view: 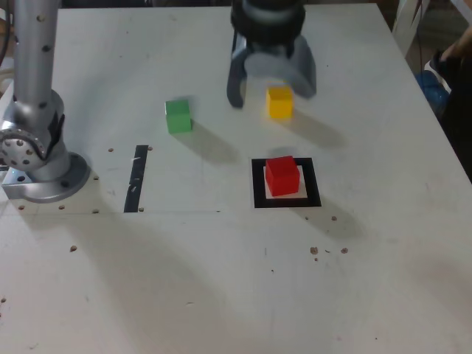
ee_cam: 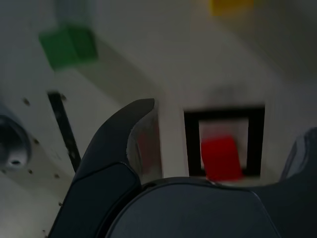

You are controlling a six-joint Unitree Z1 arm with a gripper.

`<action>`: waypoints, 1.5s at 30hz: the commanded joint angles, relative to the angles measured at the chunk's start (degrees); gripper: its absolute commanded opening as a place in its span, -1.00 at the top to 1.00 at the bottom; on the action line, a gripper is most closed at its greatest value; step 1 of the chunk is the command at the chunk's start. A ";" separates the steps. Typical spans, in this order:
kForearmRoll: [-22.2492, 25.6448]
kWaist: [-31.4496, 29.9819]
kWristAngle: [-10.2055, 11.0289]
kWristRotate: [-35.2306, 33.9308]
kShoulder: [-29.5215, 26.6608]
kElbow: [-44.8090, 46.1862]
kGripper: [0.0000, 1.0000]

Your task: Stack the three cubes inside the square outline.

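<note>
The red cube sits on the white centre of the black square outline, a little toward its near side. The yellow cube and the green cube rest on the table beyond the outline, apart from each other. My gripper hangs above the table between the yellow cube and the outline, jaws spread wide and empty. In the wrist view the gripper frames the red cube inside the outline, with the green cube and the yellow cube farther off and blurred.
A thin black tape strip lies at the exterior view's left of the outline. The arm's silver base stands at the table's left edge. Small dark specks dot the white tabletop.
</note>
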 commanded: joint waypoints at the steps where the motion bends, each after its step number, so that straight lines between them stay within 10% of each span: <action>1: 0.14 2.65 0.33 1.71 1.12 -0.53 -0.99; 26: -7.12 15.09 -2.12 14.92 14.36 -4.69 -0.81; 45: -10.80 17.24 -5.44 16.43 16.72 -4.20 0.15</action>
